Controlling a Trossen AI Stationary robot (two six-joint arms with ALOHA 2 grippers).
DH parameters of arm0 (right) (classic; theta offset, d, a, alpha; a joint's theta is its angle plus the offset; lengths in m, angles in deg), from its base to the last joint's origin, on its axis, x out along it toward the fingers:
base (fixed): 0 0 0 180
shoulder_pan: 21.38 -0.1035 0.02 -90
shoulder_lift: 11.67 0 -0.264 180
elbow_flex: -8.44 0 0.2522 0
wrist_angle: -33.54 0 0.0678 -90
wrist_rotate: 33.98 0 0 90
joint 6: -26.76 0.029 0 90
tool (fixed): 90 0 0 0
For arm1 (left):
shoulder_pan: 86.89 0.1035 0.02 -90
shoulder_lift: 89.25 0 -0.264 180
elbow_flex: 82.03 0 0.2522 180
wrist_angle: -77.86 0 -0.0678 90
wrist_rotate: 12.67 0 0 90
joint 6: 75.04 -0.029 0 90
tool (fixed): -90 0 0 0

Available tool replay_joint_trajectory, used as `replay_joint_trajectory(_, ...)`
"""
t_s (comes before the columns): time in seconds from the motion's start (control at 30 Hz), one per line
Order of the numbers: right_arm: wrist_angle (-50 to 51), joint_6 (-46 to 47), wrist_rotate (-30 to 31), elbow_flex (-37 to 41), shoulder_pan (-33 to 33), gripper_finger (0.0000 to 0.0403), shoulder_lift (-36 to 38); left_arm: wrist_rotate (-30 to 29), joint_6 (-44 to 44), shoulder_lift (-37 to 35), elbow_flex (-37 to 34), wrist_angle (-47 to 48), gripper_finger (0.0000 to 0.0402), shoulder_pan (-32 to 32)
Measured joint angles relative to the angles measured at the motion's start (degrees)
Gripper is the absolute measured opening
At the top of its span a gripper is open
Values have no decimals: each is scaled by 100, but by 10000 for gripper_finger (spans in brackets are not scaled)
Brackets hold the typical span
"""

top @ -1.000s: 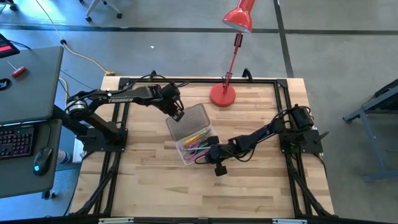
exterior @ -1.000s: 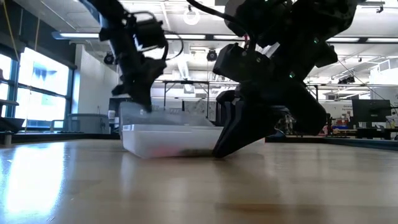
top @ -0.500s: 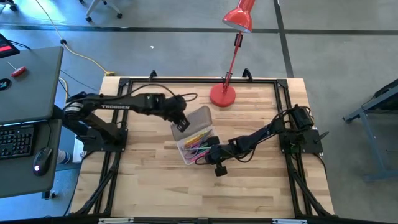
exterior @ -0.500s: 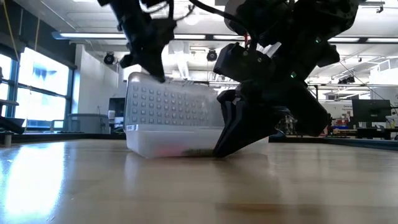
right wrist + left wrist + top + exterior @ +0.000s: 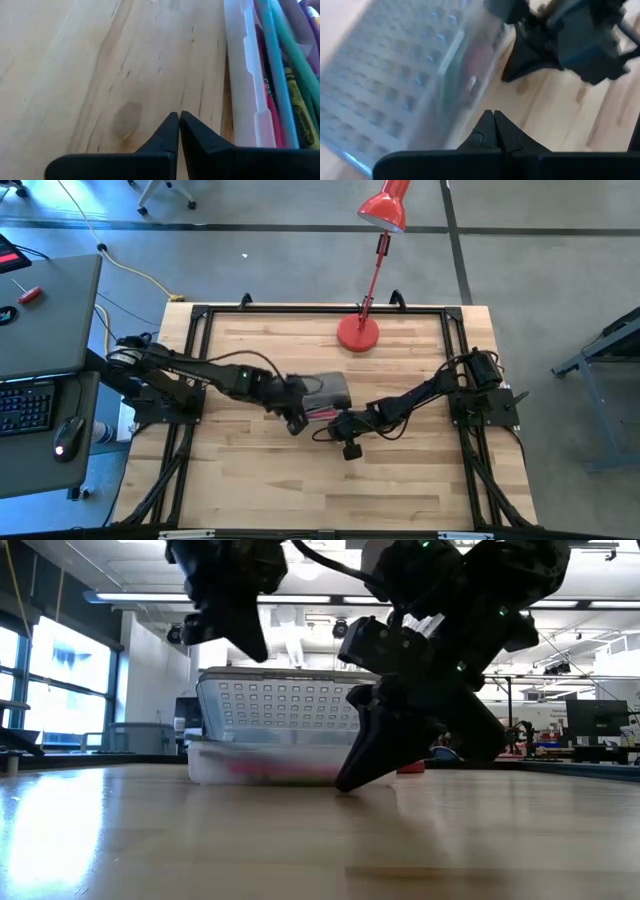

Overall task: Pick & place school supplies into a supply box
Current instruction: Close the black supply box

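Note:
The supply box [image 5: 325, 397], clear plastic, stands on the table's middle with coloured pencils and pens [image 5: 280, 65] lying inside. Its ribbed greyish lid [image 5: 285, 700] slants over the box, hinged along the far side, its free edge raised. My left gripper [image 5: 297, 420] is shut and hangs above the box's left end [image 5: 250, 645]. My right gripper [image 5: 336, 424] is shut, its tips down at the table beside the box's near wall [image 5: 240, 75]. The scissors do not show. My left gripper [image 5: 493, 116] is shut and points down past the lid's [image 5: 385, 85] free edge; I cannot tell whether it touches the lid. My right gripper [image 5: 345, 780] slants down from the table's right, shut tips at the tabletop by the box's near right corner; touching the box or not, I cannot tell.
A red desk lamp stands with its round base [image 5: 358, 333] behind the box near the far edge. Black frame rails [image 5: 300, 310] run along the table's edges. Bare wood [image 5: 330, 490] lies toward the near edge. A desk with a keyboard stands off the table's left.
My left gripper has moved from the box's far left side toward the near edge, across the box, staying shut. The lid, which lay open on the table behind the box, has swung up on its hinge and now slants over the box. My right gripper has stayed.

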Motion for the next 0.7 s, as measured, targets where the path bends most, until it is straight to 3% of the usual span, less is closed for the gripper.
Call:
replay_joint_trajectory(0.13,-57,6,-74,0,0,0,-2,-191,84,138,1,-179,10,-219)
replay_joint_trajectory(0.37,-692,-232,-785,-2,-365,0,44,-394,88,117,144,-228,11,-272)
replay_joint_trajectory(0.7,-972,-398,-771,-11,-775,0,1057,-1071,-146,80,1304,1301,10,-270)
